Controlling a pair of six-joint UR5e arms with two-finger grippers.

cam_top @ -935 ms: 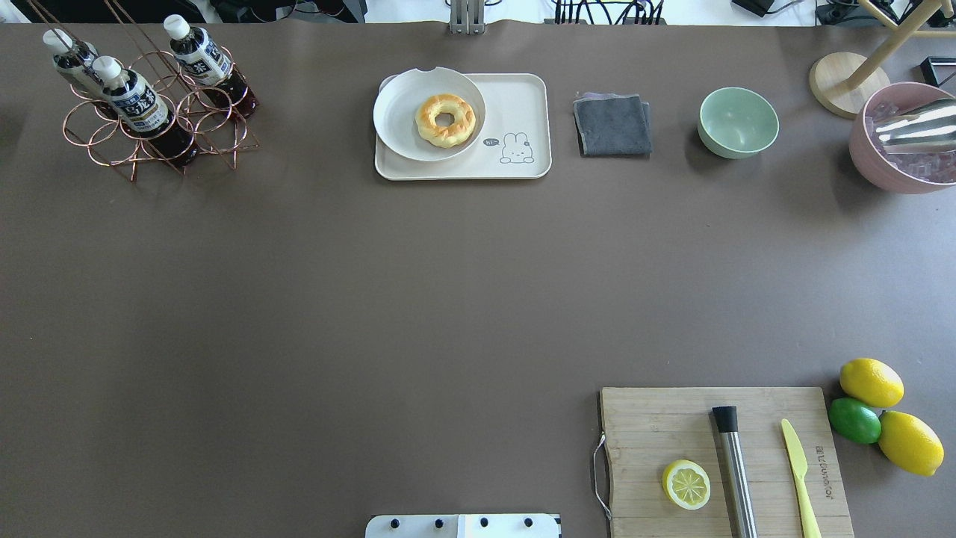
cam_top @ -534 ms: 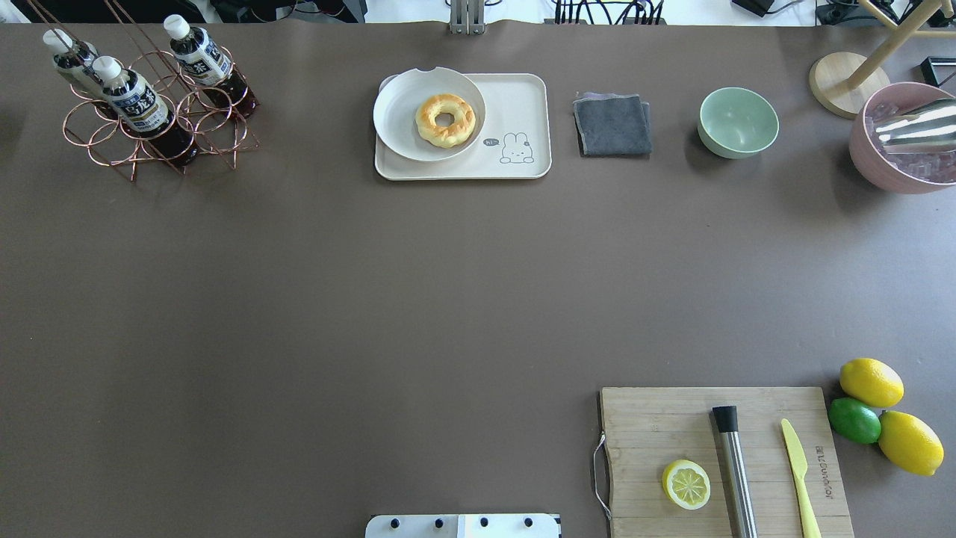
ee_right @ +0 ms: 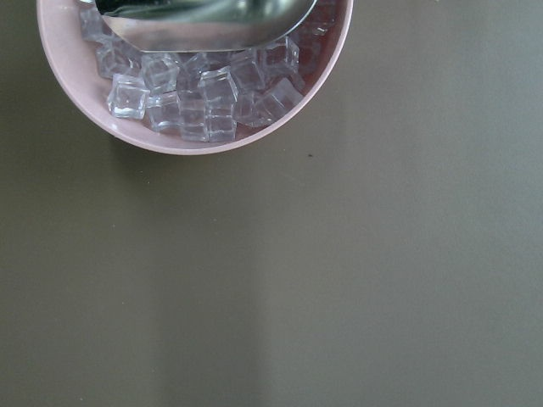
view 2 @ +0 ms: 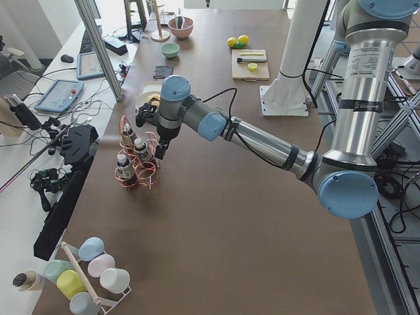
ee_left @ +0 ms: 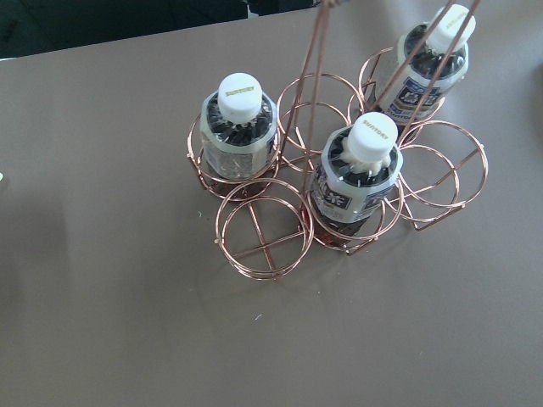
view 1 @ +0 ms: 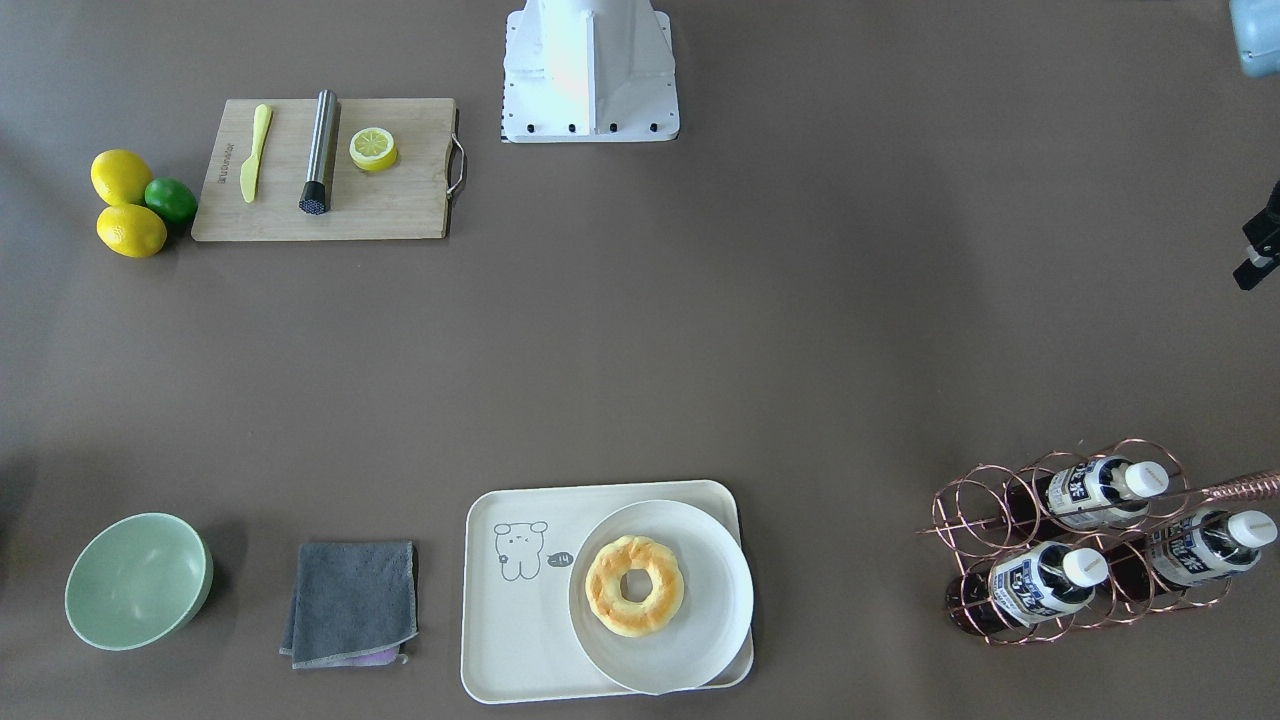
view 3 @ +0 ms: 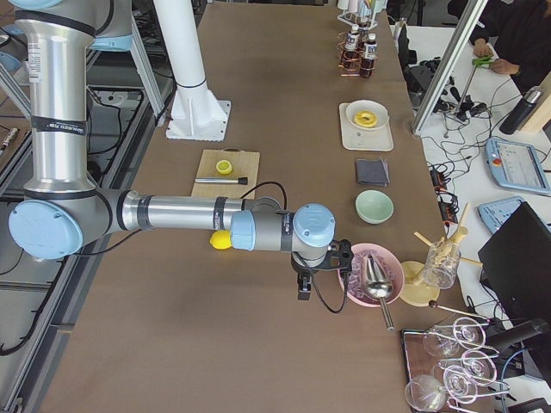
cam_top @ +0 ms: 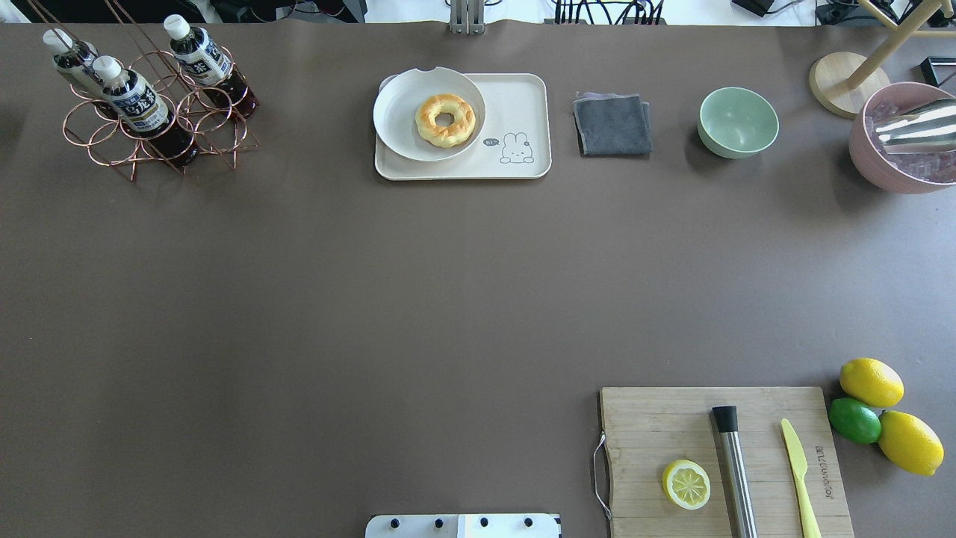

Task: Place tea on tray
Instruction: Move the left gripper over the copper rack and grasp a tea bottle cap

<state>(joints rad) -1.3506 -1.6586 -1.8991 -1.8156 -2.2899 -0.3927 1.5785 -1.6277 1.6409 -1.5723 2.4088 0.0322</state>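
Three look-alike tea bottles with white caps stand in a copper wire rack at the far left. The left wrist view looks down on them. The cream tray sits at the far middle, with a white plate and a doughnut on its left half. My left gripper hangs beside the rack, apart from the bottles; it is open. My right gripper hovers by the pink ice bowl; it is open.
A grey cloth and a green bowl lie right of the tray. A wooden cutting board near the front right holds a lemon half, a steel muddler and a knife. Two lemons and a lime lie beside it.
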